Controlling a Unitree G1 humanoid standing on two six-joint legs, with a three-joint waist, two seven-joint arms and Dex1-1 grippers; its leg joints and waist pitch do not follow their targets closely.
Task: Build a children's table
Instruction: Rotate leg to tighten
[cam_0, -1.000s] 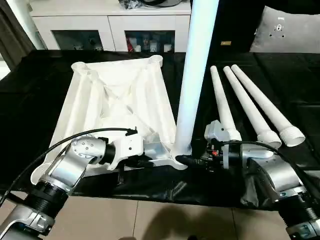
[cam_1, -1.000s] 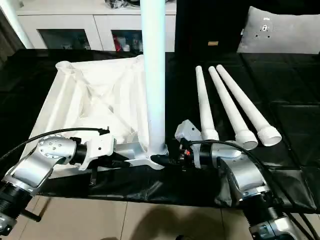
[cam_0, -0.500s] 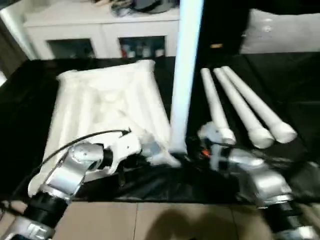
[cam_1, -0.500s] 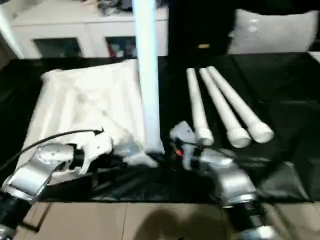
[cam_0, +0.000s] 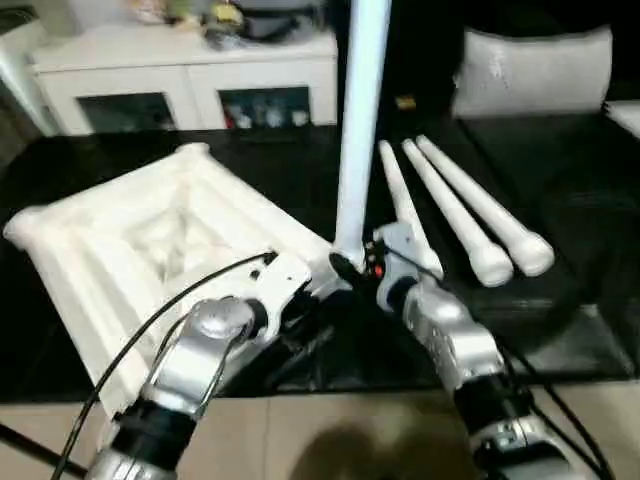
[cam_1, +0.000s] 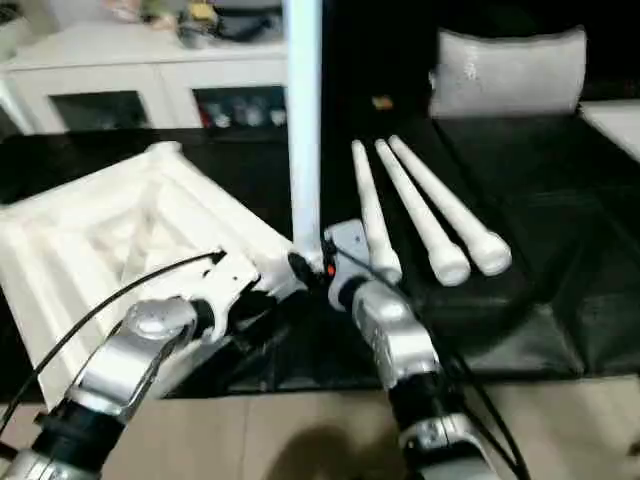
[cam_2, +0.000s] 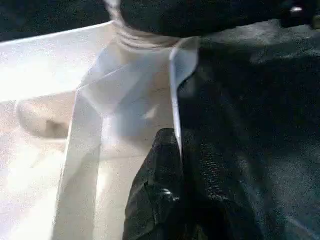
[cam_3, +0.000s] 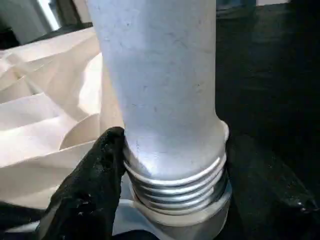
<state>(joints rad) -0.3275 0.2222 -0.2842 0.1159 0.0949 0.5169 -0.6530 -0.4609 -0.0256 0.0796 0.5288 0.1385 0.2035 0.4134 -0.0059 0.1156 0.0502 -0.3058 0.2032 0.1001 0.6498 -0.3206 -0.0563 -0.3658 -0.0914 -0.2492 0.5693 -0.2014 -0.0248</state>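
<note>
The white tabletop (cam_0: 130, 240) lies upside down on the black mat, ribs up, one corner pointing away from me. One white leg (cam_0: 358, 120) stands upright in its near right corner socket (cam_3: 170, 230), its threaded end at the socket's mouth. My right gripper (cam_3: 175, 145) is shut on the base of this leg, one black finger (cam_3: 95, 190) on each side. Just left of that corner, my left gripper (cam_2: 172, 145) is shut on the tabletop's thin rim wall. Three more legs (cam_0: 450, 205) lie side by side to the right.
A grey cushion (cam_0: 530, 70) rests at the far right behind the lying legs. A white cabinet (cam_0: 190, 80) with glass doors stands along the back. The mat's front edge (cam_0: 330, 385) ends at a tiled floor close to my arms.
The camera has shifted. Against the lying legs, the tabletop has swung round about the corner with the upright leg, its far end going left. Both grips are unchanged.
</note>
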